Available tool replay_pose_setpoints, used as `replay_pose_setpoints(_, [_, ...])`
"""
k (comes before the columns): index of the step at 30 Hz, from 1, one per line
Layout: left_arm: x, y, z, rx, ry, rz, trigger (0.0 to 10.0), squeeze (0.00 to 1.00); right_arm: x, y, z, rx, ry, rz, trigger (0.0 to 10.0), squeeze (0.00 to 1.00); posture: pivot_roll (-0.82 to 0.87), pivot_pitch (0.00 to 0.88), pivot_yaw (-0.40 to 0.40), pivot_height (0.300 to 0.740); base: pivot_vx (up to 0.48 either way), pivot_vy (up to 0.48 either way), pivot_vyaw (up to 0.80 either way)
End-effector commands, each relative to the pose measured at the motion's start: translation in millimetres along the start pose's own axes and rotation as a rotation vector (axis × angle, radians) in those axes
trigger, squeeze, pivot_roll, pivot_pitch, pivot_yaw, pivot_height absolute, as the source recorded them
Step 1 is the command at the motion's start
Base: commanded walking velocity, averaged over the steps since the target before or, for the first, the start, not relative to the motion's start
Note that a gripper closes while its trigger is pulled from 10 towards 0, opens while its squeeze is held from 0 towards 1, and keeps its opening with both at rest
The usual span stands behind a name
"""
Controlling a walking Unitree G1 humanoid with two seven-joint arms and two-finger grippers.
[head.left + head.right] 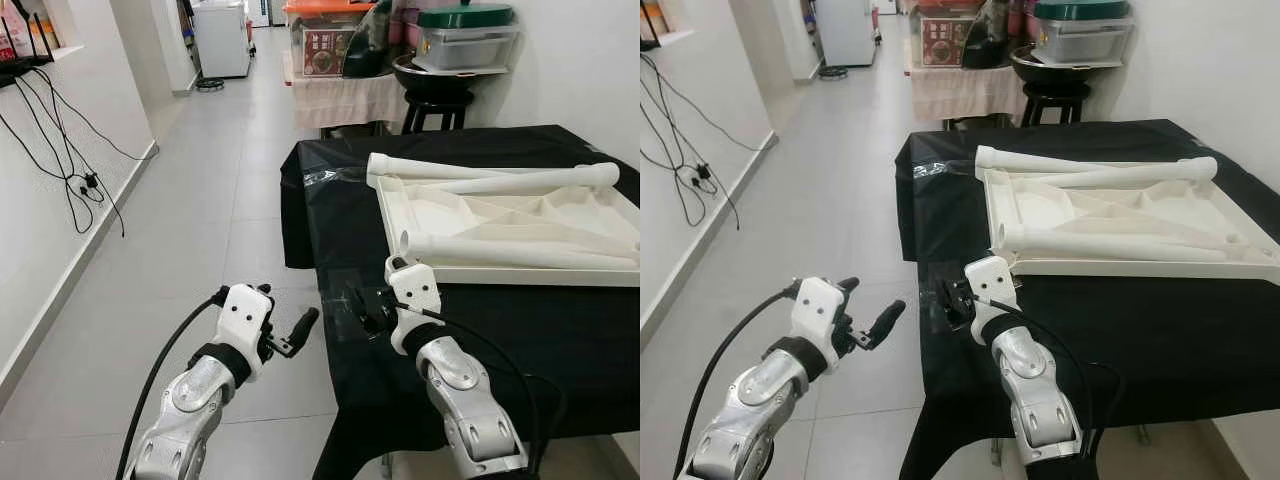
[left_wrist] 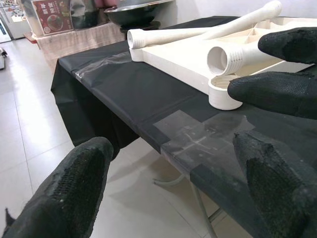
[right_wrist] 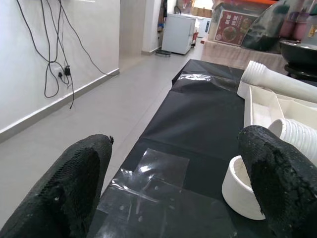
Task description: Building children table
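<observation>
The right tool hangs over the near left corner of the bench, its fingers spread wide with nothing between them, just above a patch of clear tape on the black cover. The left tool is out beyond the bench edge, over the grey floor, fingers also wide and empty, pointing toward that same corner.

Just past the right tool lies the white tabletop, turned underside up so its ribs and corner sockets show. The nearest socket is open and bare. Three white legs lie loose across the tabletop, threaded ends showing, none standing in a socket. By my reckoning the build has hardly begun: every visible leg is yet to be screwed in, and I can't make out a fourth.

There's good room on the robot's left, where open floor runs to the wall with its hanging cables. The bench edge drops off right under the tools, and a stool and stacked boxes crowd the far end.
</observation>
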State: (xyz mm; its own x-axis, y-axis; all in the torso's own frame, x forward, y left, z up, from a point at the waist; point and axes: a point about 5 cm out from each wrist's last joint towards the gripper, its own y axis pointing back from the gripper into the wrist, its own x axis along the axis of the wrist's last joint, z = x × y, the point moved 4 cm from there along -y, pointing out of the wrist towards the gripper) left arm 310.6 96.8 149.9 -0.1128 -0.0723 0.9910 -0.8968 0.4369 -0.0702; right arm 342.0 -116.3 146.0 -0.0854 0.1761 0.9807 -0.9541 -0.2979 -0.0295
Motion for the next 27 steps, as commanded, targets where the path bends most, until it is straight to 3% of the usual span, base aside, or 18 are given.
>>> replay_pose_setpoints(1, [-5.4,-1.4,-3.3,0.019,0.006,-0.021,10.0,1.0,2.5,-2.6,-0.4,0.003,-0.024,0.017,10.0,0.0,-0.09,0.016,0.008,0.74,0.0,0.0,0.0])
replay_pose_setpoints(3, [-5.2,-2.3,-3.7,0.022,0.005,-0.022,10.0,1.0,2.4,-2.5,-0.1,0.001,-0.027,0.018,10.0,0.0,-0.09,0.016,0.008,0.74,0.0,0.0,0.0])
replay_pose_setpoints(4, [-5.0,-3.1,-3.5,0.02,0.012,-0.022,10.0,0.0,2.4,-2.5,0.3,-0.002,-0.03,0.018,10.0,0.0,-0.09,0.016,0.008,0.74,0.0,0.0,0.0])
replay_pose_setpoints(14, [-6.9,-2.8,-6.2,0.014,0.076,-0.026,10.0,0.0,0.1,-4.0,1.5,-0.017,-0.048,0.01,10.0,0.0,-0.07,0.001,0.012,0.74,0.0,0.0,-0.18])
replay_pose_setpoints(18, [-6.4,-2.0,-6.4,0.009,0.085,-0.019,10.0,0.0,2.8,-3.1,0.9,-0.018,-0.064,0.03,10.0,0.0,-0.07,0.0,0.011,0.74,0.285,0.0,0.0])
replay_pose_setpoints(27, [-6.0,-2.2,-5.5,-0.006,0.085,-0.019,10.0,0.0,0.8,-3.6,0.4,-0.022,-0.103,0.022,10.0,0.0,-0.06,0.0,0.016,0.74,0.331,0.0,-0.61])
